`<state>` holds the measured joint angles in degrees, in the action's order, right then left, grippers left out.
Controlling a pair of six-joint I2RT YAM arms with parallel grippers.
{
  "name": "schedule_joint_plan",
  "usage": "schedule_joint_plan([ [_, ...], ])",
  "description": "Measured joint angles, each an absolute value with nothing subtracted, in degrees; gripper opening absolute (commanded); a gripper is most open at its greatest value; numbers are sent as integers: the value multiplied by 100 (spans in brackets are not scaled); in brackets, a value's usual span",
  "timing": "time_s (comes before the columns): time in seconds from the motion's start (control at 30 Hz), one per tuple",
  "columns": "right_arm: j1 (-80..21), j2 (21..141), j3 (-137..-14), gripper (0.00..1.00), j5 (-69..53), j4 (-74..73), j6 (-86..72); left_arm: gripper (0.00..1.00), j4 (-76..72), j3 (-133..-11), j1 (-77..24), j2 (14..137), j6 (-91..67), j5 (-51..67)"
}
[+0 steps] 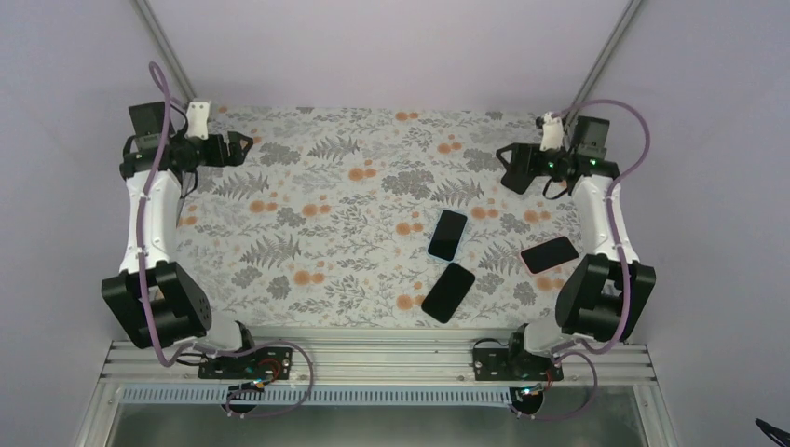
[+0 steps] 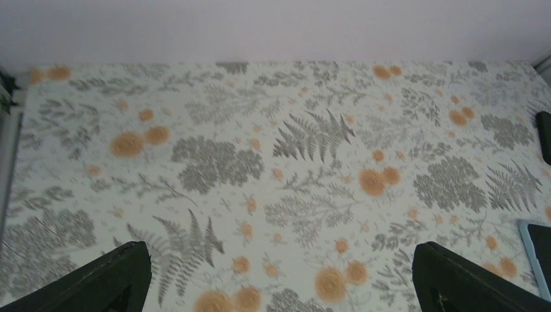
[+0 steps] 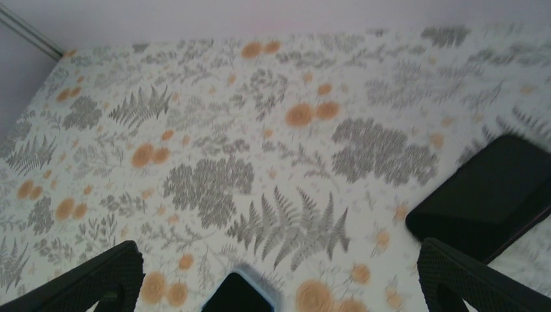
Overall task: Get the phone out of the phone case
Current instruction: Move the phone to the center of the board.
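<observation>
Four black phones lie right of the middle on the floral tablecloth (image 1: 307,214). One, phone (image 1: 447,235), shows a light blue rim, the phone case (image 2: 527,250), at the right edge of the left wrist view. The same blue-rimmed corner (image 3: 260,286) sits low in the right wrist view, between the fingers and well below them. My left gripper (image 1: 244,142) hovers open at the back left, far from the phones. My right gripper (image 1: 508,172) hangs open at the back right, above and behind the cased phone. Neither holds anything.
A bare black phone (image 1: 448,292) lies near the front edge. Another (image 1: 550,254) lies beside the right arm. A large black phone (image 3: 487,195) fills the right of the right wrist view. Walls close the back and both sides.
</observation>
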<state>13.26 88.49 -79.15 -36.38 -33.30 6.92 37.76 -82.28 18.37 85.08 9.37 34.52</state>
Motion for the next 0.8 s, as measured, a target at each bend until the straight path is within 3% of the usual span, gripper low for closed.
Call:
schedule_joint_plan([
  [0.33, 1055, 7889, -6213, 99, -2891, -2912, -54, 100, 3420, -7015, 1406, 7561, 633, 3046],
  [0.57, 1066, 8047, -6145, 99, -2283, -2836, -443, 100, 3175, -6600, 1223, 7002, 541, 2668],
  [0.8, 1179, 8973, -6573, 99, -1861, -2818, -779, 100, 3004, -6573, 1181, 6676, 528, 2246],
])
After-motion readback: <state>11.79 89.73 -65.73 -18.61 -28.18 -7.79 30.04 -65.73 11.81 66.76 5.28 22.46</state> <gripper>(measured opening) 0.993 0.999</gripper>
